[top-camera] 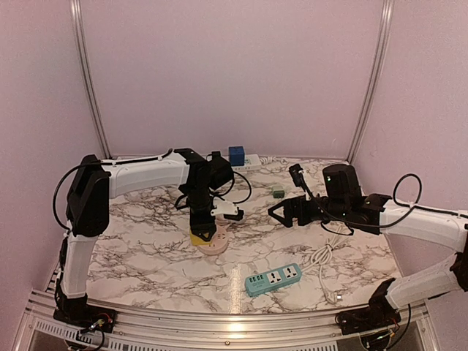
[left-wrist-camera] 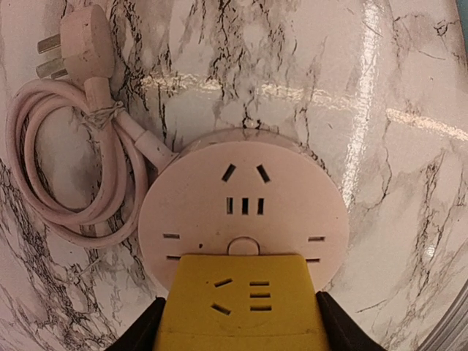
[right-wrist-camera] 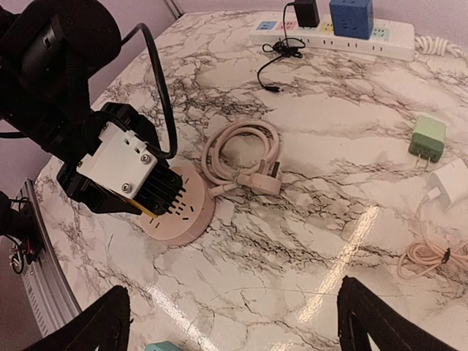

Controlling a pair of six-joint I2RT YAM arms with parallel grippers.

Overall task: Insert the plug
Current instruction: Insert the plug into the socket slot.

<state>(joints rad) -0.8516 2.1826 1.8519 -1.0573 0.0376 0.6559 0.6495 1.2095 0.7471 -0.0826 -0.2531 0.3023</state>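
Note:
A yellow block plug (left-wrist-camera: 245, 303) with socket slots on its top face is held between the black fingers of my left gripper (left-wrist-camera: 241, 330). It stands over the left part of a round pink socket disc (left-wrist-camera: 245, 197) and hides that part. Whether its pins are in the disc I cannot tell. In the top view the left gripper (top-camera: 202, 225) points straight down at the disc (top-camera: 217, 247). The disc's pink cord (left-wrist-camera: 73, 168) lies coiled beside it, ending in a pink plug (left-wrist-camera: 84, 44). My right gripper (top-camera: 281, 212) hovers open to the right, holding nothing.
A teal power strip (top-camera: 273, 279) lies near the front edge. A white power strip (right-wrist-camera: 344, 33) with a blue cube (right-wrist-camera: 351, 14) runs along the back. A green charger (right-wrist-camera: 428, 137), a white charger (right-wrist-camera: 447, 183) and a white cable (top-camera: 322, 263) lie at the right.

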